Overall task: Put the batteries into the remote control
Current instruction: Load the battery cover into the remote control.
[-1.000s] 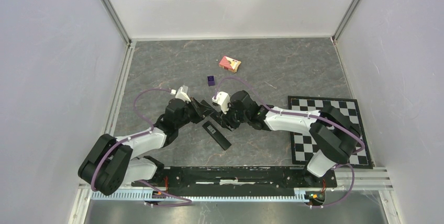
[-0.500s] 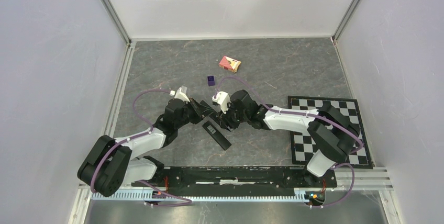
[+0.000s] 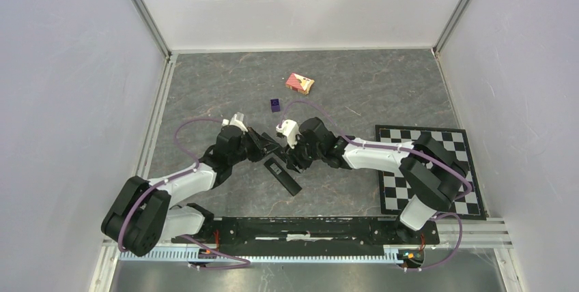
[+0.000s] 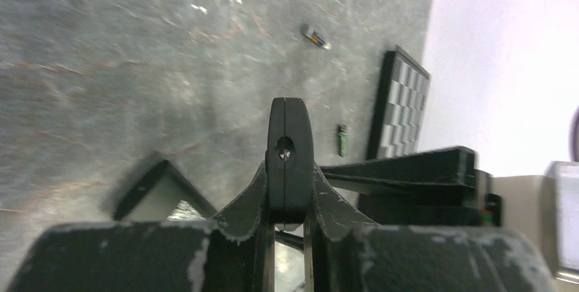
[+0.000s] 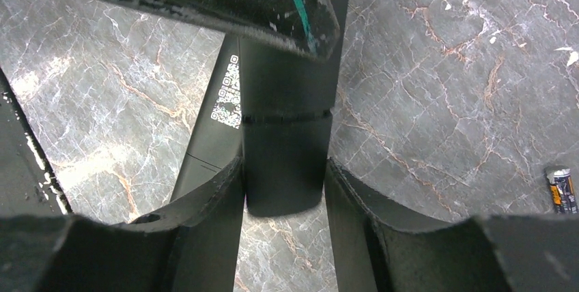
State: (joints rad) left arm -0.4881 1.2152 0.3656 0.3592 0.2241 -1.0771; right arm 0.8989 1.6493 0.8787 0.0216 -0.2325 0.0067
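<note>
Both arms are crowded over the remote [image 3: 283, 175], which sits slantwise on the table [image 3: 355, 94] just in front of the arm bases. The right gripper [image 5: 283, 190] has its fingers either side of a black slab with a seam across it but isn't clamped on it. I'd guess that's the remote's back or its battery cover, since a QR sticker shows right beside it. The left gripper [image 4: 289, 162] has its fingers closed on what seems to be something thin, tip down near the remote's far end.

So my read is we're at the open-the-compartment stage — no loading yet. Both batteries are loose on the table: a green battery [image 4: 341, 140] near the checkerboard [image 4: 403, 108], another battery [image 4: 316, 36] further off, colour too blurry to call. One also pokes in at the right wrist view's edge.

Next move probably calls for pinning the remote steady while the cover slides off, then someone goes to fetch a battery — small and round, so it could roll.
</note>
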